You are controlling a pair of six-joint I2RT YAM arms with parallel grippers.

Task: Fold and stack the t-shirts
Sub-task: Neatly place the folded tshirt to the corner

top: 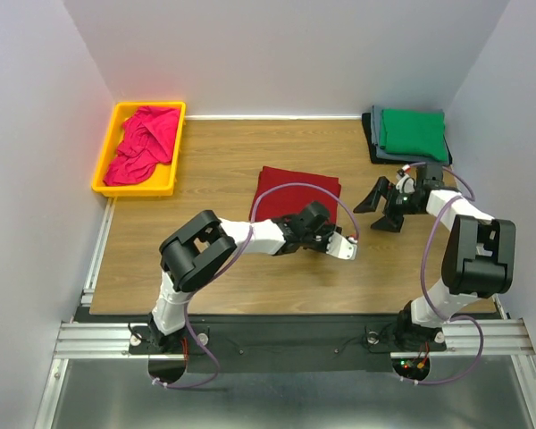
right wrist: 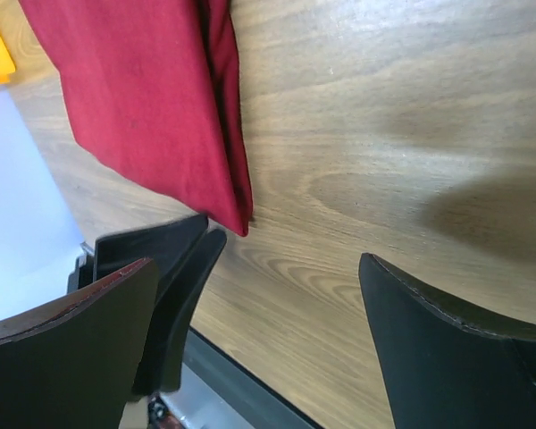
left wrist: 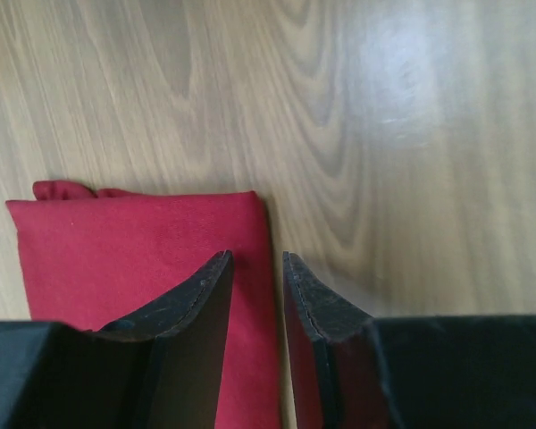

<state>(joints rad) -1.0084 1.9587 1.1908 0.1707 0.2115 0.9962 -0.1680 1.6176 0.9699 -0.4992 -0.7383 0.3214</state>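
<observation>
While the folded dark red tee (top: 297,190) lies in the middle of the table (top: 205,161) in the overhead view, the left gripper (top: 322,223) sits at its near right edge. The right gripper (top: 380,210) hangs wide and empty just beside it. A green tee (top: 413,132) tops the pile in the far right corner.

From the left wrist, the jaws stand narrow, straddling the tee's right edge; whether they have bitten cloth I cannot tell.

From the right wrist, only bare wood lies between the spread jaws.

Folding looks done. Next, I'd say, comes a pinch through every layer and a carry to the pile.
</observation>
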